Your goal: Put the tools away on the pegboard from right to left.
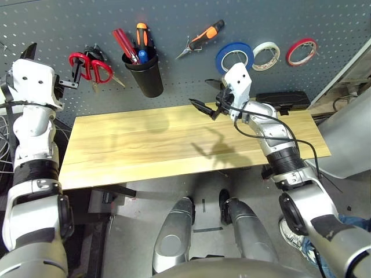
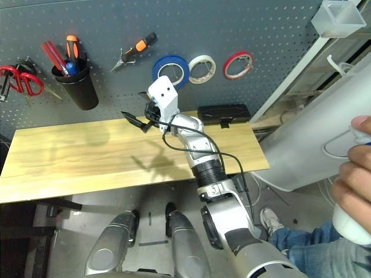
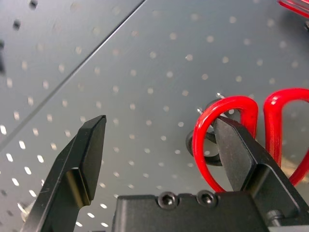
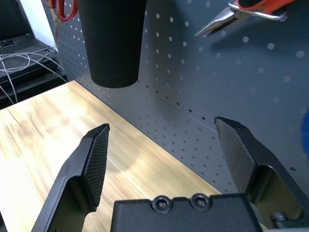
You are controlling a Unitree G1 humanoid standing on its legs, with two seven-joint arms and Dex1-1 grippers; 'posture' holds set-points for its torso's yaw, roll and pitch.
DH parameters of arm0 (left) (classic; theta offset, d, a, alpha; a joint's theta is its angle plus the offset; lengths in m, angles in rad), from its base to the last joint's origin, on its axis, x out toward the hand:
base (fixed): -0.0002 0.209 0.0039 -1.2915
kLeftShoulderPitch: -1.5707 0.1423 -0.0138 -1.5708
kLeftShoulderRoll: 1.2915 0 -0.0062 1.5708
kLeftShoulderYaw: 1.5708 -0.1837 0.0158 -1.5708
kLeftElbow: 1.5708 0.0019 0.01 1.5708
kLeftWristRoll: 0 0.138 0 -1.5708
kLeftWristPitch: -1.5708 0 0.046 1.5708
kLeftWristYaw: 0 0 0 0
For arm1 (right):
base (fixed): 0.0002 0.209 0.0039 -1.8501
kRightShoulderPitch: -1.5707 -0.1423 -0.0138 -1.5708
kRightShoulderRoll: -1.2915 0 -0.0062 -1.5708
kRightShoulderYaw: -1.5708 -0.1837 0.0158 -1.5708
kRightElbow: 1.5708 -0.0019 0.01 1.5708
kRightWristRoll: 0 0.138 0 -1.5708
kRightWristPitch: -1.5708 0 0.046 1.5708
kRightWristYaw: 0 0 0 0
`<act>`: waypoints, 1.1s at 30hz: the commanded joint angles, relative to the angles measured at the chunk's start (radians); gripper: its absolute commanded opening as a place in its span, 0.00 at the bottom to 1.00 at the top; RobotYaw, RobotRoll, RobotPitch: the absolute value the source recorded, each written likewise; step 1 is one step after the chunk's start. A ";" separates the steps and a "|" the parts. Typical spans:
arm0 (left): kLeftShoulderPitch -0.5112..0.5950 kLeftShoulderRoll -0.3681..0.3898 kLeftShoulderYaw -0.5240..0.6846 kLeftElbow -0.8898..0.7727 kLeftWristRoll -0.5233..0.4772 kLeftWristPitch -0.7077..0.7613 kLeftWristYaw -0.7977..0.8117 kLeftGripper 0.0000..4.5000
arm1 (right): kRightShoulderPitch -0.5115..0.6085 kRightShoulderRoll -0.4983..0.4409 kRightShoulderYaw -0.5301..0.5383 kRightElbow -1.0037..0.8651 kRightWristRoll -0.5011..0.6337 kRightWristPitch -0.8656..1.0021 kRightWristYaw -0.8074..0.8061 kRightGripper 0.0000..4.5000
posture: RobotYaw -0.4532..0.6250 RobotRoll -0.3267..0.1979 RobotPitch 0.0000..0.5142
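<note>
Grey pegboard (image 1: pixel 174 63) holds all four tools; both my claws are empty.

My left claw (image 3: pixel 159 150) stands wide open just off the board, at the height of the red-handled scissors (image 1: pixel 90 67), which hang on a hook above the tabletop's (image 1: pixel 174 145) far left corner; one finger (image 3: pixel 236 154) crosses in front of a red loop. Next along, the black cup (image 1: pixel 145 72) carries the small blue-handled screwdriver (image 1: pixel 142 56) with other handles. The orange-and-black-handled pliers (image 1: pixel 200 39) hang higher, above the middle of the far edge, and the blue tape ring (image 1: pixel 234 57) hangs on its peg towards the far right, beside a white roll (image 1: pixel 265 55) and a red roll (image 1: pixel 301 51). My right claw (image 1: pixel 204 97) hovers with fingers spread over the tabletop's far edge, below the blue ring, gripping nothing.
</note>
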 commanded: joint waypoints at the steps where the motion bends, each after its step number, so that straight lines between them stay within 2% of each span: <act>1: 0.021 0.015 -0.057 0.016 0.063 0.014 -0.006 0.99 | 0.014 0.002 0.004 0.003 0.003 0.002 0.002 1.00 | 0.54 0.62 0.49; 6: 0.033 0.053 -0.111 -0.007 0.108 0.039 -0.052 0.99 | 0.015 0.002 0.004 0.006 0.002 0.002 0.001 1.00 | 0.54 0.62 0.49; 18: 0.096 0.109 -0.137 -0.115 0.052 0.234 -0.273 0.99 | 0.032 -0.005 0.008 -0.010 0.001 0.008 0.001 1.00 | 0.54 0.62 0.50; 23: 0.083 0.123 -0.112 -0.186 0.010 0.354 -0.319 0.99 | 0.038 -0.006 0.010 -0.014 -0.001 0.007 0.003 1.00 | 0.55 0.62 0.50; 33: 0.034 0.196 -0.125 -0.383 0.012 0.593 -0.435 0.99 | 0.049 -0.012 0.016 -0.023 -0.002 0.003 0.014 1.00 | 0.56 0.62 0.47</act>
